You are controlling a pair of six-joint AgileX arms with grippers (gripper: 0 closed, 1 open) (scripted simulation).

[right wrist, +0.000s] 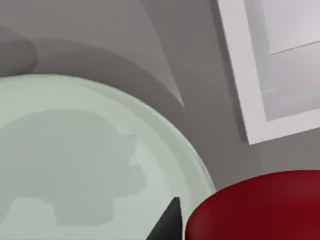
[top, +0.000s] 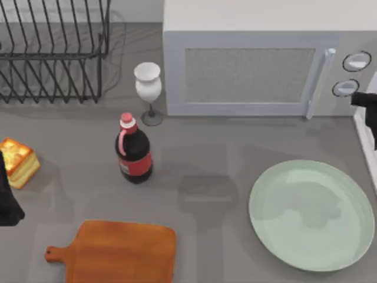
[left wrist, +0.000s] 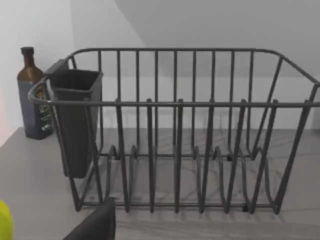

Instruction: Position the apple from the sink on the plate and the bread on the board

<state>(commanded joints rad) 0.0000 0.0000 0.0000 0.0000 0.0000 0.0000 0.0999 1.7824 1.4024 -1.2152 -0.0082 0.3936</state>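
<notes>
Right gripper point(right wrist: 200, 222) clamped on apple point(right wrist: 255, 205), hovering at edge of pale green plate point(right wrist: 75, 150), near white sink wall at table's right. Step in hand, by judgement: carrying apple to plate; next calls for moving inward over plate centre, lowering, releasing. Plate bare, wide open room. Left arm point(top: 7, 197) at table's left edge beside bread point(top: 17, 160); finger state cannot tell. Board point(top: 121, 253) bare, near front edge. Cola bottle point(top: 134, 150) well apart from both.

We seem to face a kitchen counter: 1 white microwave point(top: 259, 65), 1 dark wire dish rack point(top: 53, 50), 1 orange-brown wooden cutting board point(top: 121, 253).
</notes>
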